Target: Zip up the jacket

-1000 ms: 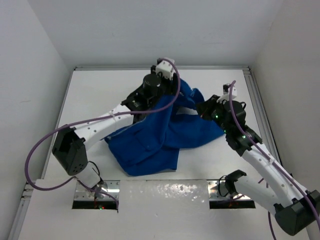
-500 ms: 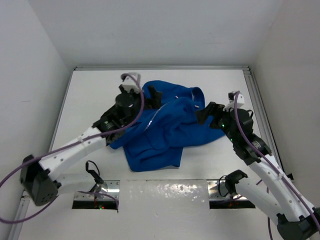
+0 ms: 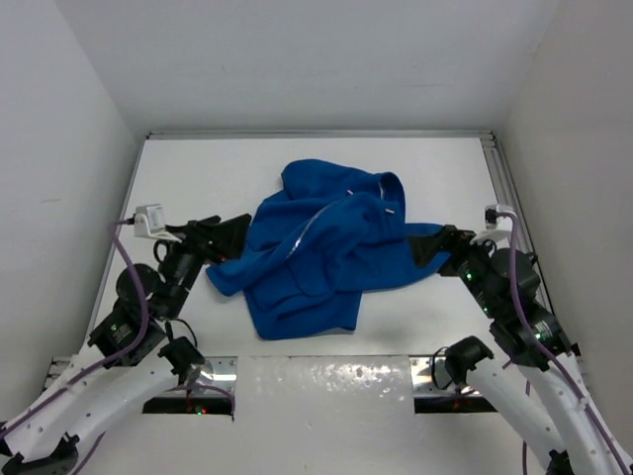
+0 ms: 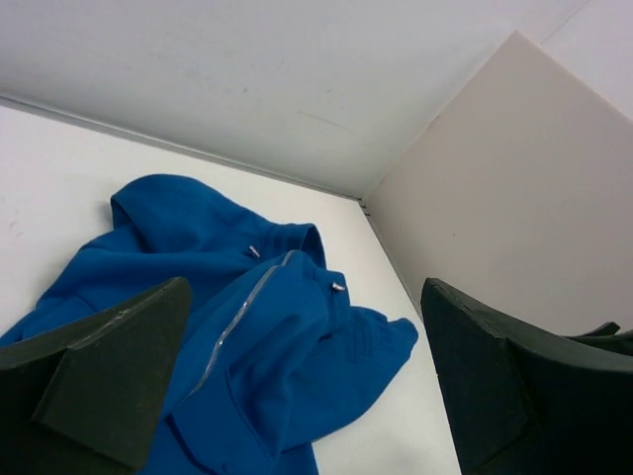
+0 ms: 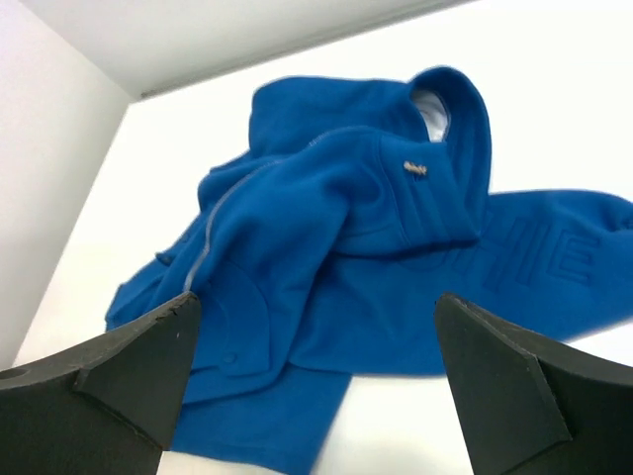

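The royal-blue jacket [image 3: 316, 252] lies crumpled in the middle of the white table [image 3: 198, 178], and neither gripper holds it. Its pale zipper [image 3: 302, 233] runs diagonally across the front and also shows in the left wrist view [image 4: 232, 327] and the right wrist view [image 5: 203, 247]. A small metal pull [image 5: 415, 168] sits near the collar, where a white label [image 5: 430, 109] peeks out. My left gripper [image 3: 226, 237] hovers open just left of the jacket [image 4: 257, 297]. My right gripper [image 3: 435, 244] is open at the right sleeve [image 5: 554, 257]. Nothing sits between either pair of fingers.
White walls enclose the table on the left, back and right. A metal rail [image 3: 504, 188] runs along the right side. Two metal brackets [image 3: 193, 386] [image 3: 455, 388] hold the arm bases at the near edge.
Both arms have drawn back toward the near edge. The left gripper left the top of the jacket and swung left. The right gripper opened and released the cloth, which settled.
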Controlling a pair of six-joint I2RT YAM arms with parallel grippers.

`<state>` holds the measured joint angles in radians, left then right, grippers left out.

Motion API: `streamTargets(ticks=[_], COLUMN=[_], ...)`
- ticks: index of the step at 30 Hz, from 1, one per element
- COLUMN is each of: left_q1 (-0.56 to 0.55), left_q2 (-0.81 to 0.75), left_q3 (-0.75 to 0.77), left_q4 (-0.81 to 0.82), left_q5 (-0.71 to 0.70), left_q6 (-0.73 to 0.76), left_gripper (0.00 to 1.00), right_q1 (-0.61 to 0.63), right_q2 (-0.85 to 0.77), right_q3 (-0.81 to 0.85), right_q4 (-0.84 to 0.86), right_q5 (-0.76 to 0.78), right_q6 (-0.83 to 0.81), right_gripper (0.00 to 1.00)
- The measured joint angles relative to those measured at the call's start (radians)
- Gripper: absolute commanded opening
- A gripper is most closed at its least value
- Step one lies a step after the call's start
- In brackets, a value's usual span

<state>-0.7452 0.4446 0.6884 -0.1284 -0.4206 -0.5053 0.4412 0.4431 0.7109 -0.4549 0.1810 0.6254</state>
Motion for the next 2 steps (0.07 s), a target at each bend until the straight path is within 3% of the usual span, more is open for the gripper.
streamTargets(ticks=[2], left_q1=[0.000], left_q2=[-0.022], left_q3=[0.002], left_q4=[-0.033], left_q5=[0.002], left_q6=[0.002], left_gripper=[1.00], right_q1=[0.000], right_q2=[-0.001], right_q3=[-0.006], right_q4=[-0.014], right_q5=[0.000], right_q6=[0.000], right_gripper=[0.99])
